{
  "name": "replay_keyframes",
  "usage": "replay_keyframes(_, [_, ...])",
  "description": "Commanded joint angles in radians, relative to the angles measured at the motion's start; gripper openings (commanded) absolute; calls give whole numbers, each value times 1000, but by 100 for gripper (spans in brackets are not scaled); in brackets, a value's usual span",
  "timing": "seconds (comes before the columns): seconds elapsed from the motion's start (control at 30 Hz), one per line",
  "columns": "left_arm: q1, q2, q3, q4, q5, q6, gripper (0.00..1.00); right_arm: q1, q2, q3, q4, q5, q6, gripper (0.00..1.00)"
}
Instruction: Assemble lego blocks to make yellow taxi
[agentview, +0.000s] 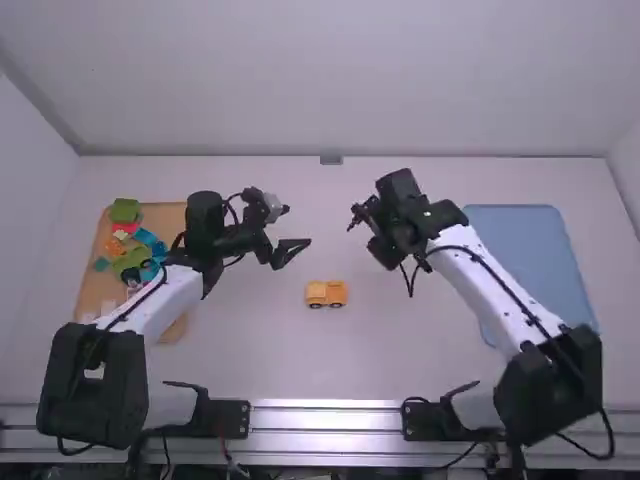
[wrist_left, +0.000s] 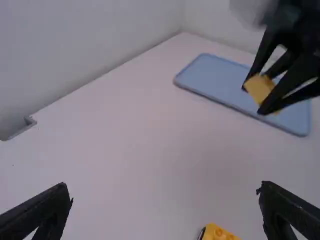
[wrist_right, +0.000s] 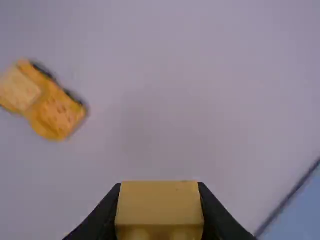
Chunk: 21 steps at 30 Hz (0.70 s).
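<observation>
yellow block (wrist_right: 160, 205) pinched firmly in its fingers, the right pincer (wrist_left: 253, 100) has the part-built taxi (agentview: 326, 293) below, leftward and baseward, long side crosswise, while the left pincer (wrist_left: 165, 189) gapes empty.

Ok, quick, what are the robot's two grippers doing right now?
Left gripper: open, with nothing in it.
Right gripper: closed on a yellow block.

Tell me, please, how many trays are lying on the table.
2: a tan tray at the table's left, with coloured blocks on it, and a blue tray at the right, partly hidden by the right arm.
</observation>
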Motion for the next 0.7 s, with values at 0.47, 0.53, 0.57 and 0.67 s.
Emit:
replay_keyframes(0.47, [-3,4,-11,-81,-103,23,99,108,408,-1,32,11,-446,6])
replay_keyframes(0.53, [-3,4,-11,-81,-104,23,99,114,415,-1,31,7,-445,6])
replay_keyframes(0.57, [-3,4,-11,-82,-103,23,99,119,422,-1,35,3,-450,8])
replay_keyframes(0.67, [-3,4,-11,-86,-104,22,99,116,429,-7,28,-49,-490,8])
